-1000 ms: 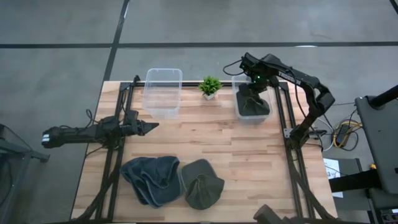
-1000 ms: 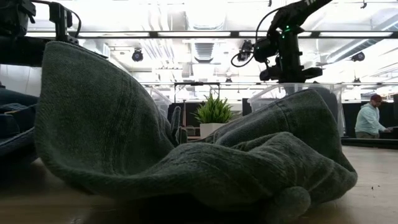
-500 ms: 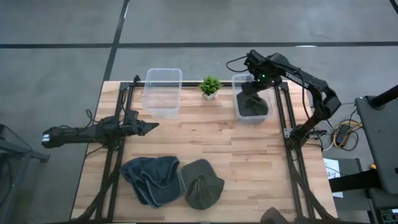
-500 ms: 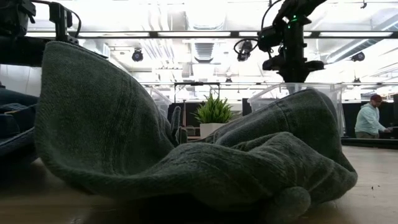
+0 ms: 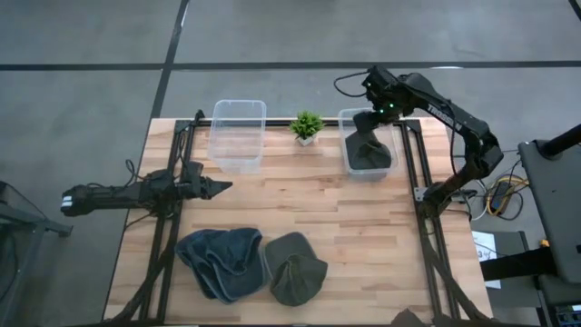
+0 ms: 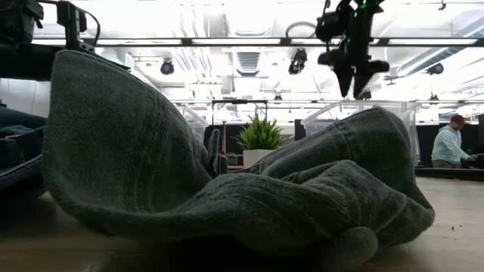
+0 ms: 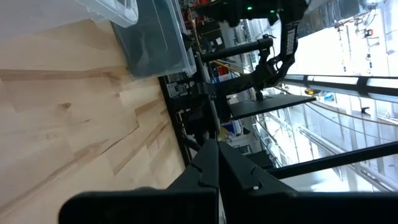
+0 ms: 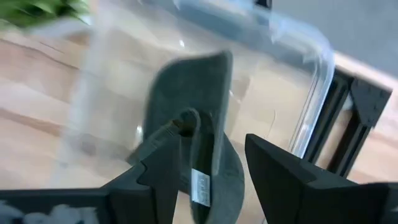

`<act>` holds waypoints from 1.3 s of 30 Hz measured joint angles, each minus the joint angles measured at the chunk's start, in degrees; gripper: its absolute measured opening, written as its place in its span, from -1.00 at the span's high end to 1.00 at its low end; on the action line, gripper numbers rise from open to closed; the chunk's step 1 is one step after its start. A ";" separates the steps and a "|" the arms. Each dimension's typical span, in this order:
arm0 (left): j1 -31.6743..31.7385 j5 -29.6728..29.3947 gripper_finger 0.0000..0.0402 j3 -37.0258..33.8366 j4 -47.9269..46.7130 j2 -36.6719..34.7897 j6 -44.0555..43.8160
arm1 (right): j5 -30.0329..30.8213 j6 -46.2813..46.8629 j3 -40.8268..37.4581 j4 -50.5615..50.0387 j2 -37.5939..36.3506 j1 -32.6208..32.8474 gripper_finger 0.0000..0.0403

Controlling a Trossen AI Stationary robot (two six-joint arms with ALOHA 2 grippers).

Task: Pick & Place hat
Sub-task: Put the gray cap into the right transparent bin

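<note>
A dark green hat [image 5: 368, 153] lies crumpled in the clear bin [image 5: 346, 116] at the table's far right, one part of it standing up [image 8: 199, 118]. My right gripper [image 5: 376, 115] hangs above that bin, pointing steeply down. It is open [image 6: 353, 81], clear of the hat, which shows below and between its fingers [image 8: 211, 142]. A second dark green hat [image 5: 295, 270] and a blue-grey one [image 5: 221, 261] lie flat on the table near its front edge. My left gripper [image 5: 222, 186] is shut and level over the table's left side, holding nothing.
An empty clear bin [image 5: 238, 134] stands at the far left. A small potted plant [image 5: 307, 125] sits between the two bins. Bare wood lies across the table's middle [image 5: 309, 200]. A person [image 6: 451, 143] is in the room beyond.
My right gripper has opened, let go of the hat and risen straight up above the bin. The hat stays in the bin.
</note>
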 joint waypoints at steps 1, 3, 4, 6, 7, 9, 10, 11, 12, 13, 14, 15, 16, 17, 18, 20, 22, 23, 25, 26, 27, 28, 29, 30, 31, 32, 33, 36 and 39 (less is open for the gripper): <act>0.00 0.01 1.00 0.00 0.00 0.00 0.00 | 0.00 -0.49 0.91 0.28 -0.62 0.26 0.15; 0.00 0.01 1.00 0.00 0.00 0.00 0.47 | 0.02 -1.26 2.81 0.89 -2.01 1.07 0.17; 0.00 0.03 1.00 0.00 0.00 0.00 0.86 | 0.02 -1.71 3.62 1.20 -2.78 1.47 0.18; 0.00 0.07 1.00 0.00 0.00 0.00 1.63 | 0.04 -2.06 5.05 2.36 -4.49 2.57 0.19; 0.00 0.07 1.00 0.00 -0.02 0.00 1.96 | 0.04 -2.08 5.61 3.22 -5.36 3.24 0.19; 0.00 0.07 1.00 0.00 -0.06 0.00 2.62 | 0.00 -2.34 6.55 5.27 -7.22 4.74 0.21; 0.00 0.05 1.00 0.00 -0.08 0.00 3.32 | 0.00 -2.52 6.85 6.42 -8.15 5.58 0.22; 0.00 0.00 1.00 0.00 -0.09 0.00 4.05 | -0.04 -2.52 7.04 7.76 -9.08 6.44 0.24; 0.00 -0.05 1.00 -0.02 -0.09 -0.02 4.61 | -0.06 -2.22 7.30 8.80 -9.94 7.24 0.25; 0.00 -0.18 1.00 0.00 -0.09 -0.02 4.78 | -0.09 -1.85 7.53 9.63 -10.77 8.03 0.26; 0.00 -0.56 1.00 0.00 -0.09 -0.02 4.83 | -0.07 -1.40 7.67 10.28 -11.55 8.66 0.27; 0.00 -1.01 1.00 0.00 -0.09 -0.02 4.76 | -0.07 -0.99 7.75 10.70 -12.24 9.32 0.29; 0.00 -1.40 1.00 -0.02 -0.07 -0.02 4.67 | -0.05 -0.49 7.76 10.96 -12.84 9.92 0.30; 0.00 -1.90 1.00 0.00 -0.07 -0.02 4.18 | -0.04 0.27 7.76 10.97 -13.36 10.44 0.31; 0.00 -2.13 1.00 -0.01 -0.01 -0.02 3.23 | -0.04 1.08 7.76 10.95 -13.70 10.99 0.32; 0.00 -2.15 1.00 0.00 0.04 -0.02 1.96 | -0.07 1.44 7.75 10.95 -14.24 12.05 0.34; 0.00 -2.13 1.00 0.00 0.04 -0.02 1.82 | -0.16 1.26 7.74 10.99 -14.49 13.39 0.36; 0.00 -2.13 1.00 0.00 0.07 -0.02 1.59 | -0.77 1.03 7.74 11.12 -14.52 14.05 0.37; 0.00 -2.13 1.00 -0.02 0.07 -0.02 1.18 | -2.33 1.01 7.74 11.83 -14.34 15.25 0.39; 0.00 -2.13 1.00 0.00 0.07 -0.02 1.16 | -2.40 1.24 7.72 12.36 -14.21 15.95 0.40; 0.00 -2.13 1.00 0.00 0.08 -0.02 1.11 | -2.45 1.24 7.70 12.99 -14.05 16.85 0.41; 0.00 -2.13 1.00 -0.01 0.09 -0.02 1.03 | -2.50 1.20 7.70 13.81 -13.81 17.90 0.42; 0.00 -2.13 1.00 0.00 0.09 -0.02 0.90 | -2.51 1.18 7.70 14.79 -13.59 18.91 0.44; 0.00 -2.13 1.00 0.00 0.09 -0.02 0.65 | -2.56 1.13 7.70 15.58 -13.34 19.75 0.45; 0.00 -2.14 1.00 0.00 0.11 -0.02 0.34 | -2.65 1.15 7.70 16.01 -13.06 20.55 0.46; 0.00 -2.13 1.00 0.00 0.09 -0.02 0.00 | -3.01 1.20 7.70 16.39 -12.72 21.34 0.47; 0.00 -2.13 1.00 -0.02 0.09 -0.02 -0.33 | -3.62 1.20 7.68 16.79 -12.35 22.06 0.49; 0.00 -2.13 1.00 -0.01 0.13 -0.02 -0.53 | -5.84 2.24 7.68 17.71 -10.93 23.73 0.51; 0.00 -2.13 1.00 0.00 0.15 -0.02 -1.75 | -9.10 3.51 7.68 19.10 -9.30 25.54 0.51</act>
